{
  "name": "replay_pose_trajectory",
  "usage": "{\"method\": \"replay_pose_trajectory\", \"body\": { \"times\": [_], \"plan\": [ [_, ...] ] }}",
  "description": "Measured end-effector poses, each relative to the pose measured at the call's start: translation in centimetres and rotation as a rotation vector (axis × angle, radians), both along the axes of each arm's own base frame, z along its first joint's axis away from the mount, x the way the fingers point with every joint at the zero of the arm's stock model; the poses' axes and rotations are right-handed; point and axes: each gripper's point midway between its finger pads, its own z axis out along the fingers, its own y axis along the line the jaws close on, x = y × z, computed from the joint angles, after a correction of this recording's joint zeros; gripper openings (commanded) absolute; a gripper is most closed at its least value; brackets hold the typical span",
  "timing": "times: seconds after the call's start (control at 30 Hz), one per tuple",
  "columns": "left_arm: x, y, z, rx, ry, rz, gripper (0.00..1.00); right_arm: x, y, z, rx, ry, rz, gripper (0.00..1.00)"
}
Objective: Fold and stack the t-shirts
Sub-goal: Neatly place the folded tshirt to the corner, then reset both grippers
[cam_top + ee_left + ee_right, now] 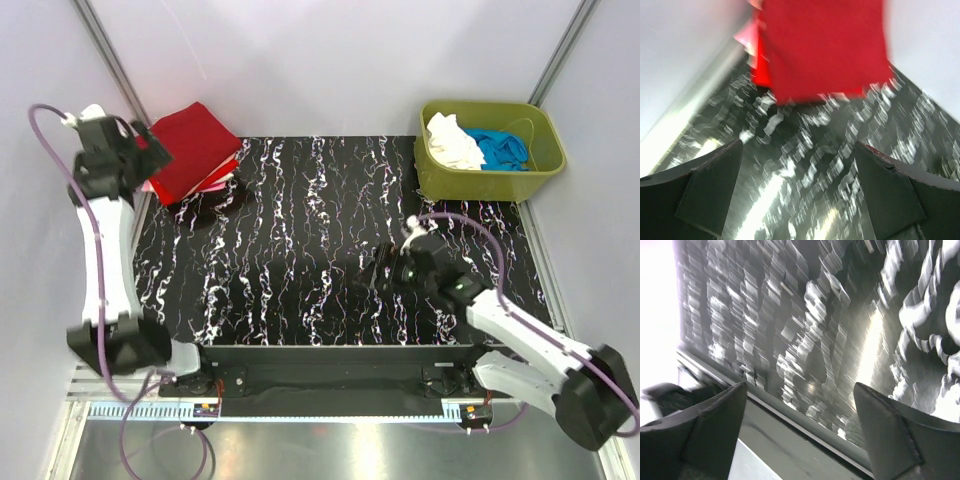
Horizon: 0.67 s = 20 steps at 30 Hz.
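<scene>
**Both hands empty, folded tees stacked in the far left corner**

The dark red tee lies folded flat on top of a small stack at the far left corner of the counter, a black surface veined with white. Under it the edge of a bright red tee sticks out on one side. A strip of a pink tee shows at the side of the pile nearest the wall.

The left hand hangs raised at the near left edge of that stack, just beside it and not touching the cloth. In the left wrist view, which is blurred, its jaws stand wide apart with only bare counter between them. The dark red tee sits beyond the tips.

The right hand is low over the right half of the counter, well apart from the stack and pointing toward the middle. The right wrist view is also blurred. It shows the jaws spread wide, holding nothing, above the marbled surface and its near edge.

At the far right corner stands an olive-green tub. Inside it a crumpled white tee lies on the left and a crumpled blue tee on the right, touching each other. Neither is folded.
</scene>
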Motion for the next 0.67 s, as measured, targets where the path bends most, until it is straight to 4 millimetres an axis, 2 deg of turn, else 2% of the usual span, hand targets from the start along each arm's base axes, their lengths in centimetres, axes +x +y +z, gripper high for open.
{"method": "replay_pose_trajectory", "body": {
  "times": [0.07,0.2,0.23,0.3,0.37,0.5,0.57,0.67],
  "plan": [
    [-2.0,-3.4,0.1,-0.005,-0.027,-0.084,0.99,1.5,0.1,4.6,0.01,-0.094,-0.016,1.0],
    [-5.8,-10.9,-1.5,-0.035,-0.056,-0.312,0.99,4.7,0.0,15.9,0.033,-0.327,-0.065,1.0],
    [-7.0,-12.5,-3.0,-0.051,-0.037,-0.37,0.99,5.2,-0.2,18.1,0.032,-0.374,-0.08,1.0],
    [-9.2,-14.7,-6.1,-0.082,0.014,-0.453,0.99,5.8,-0.7,21.1,0.029,-0.439,-0.103,1.0],
    [-11.3,-15.7,-9.4,-0.114,0.082,-0.508,0.99,5.9,-1.2,22.2,0.011,-0.467,-0.119,1.0],
    [-15.0,-16.3,-14.2,-0.149,0.2,-0.556,0.99,5.7,-2.0,20.4,-0.043,-0.425,-0.133,1.0],
    [-16.4,-16.6,-14.7,-0.161,0.22,-0.577,0.99,5.5,-2.2,18.9,-0.067,-0.394,-0.135,0.99],
    [-17.1,-17.2,-13.8,-0.167,0.179,-0.62,0.99,5.2,-2.6,17.0,-0.094,-0.359,-0.137,1.0]
  ]
}}
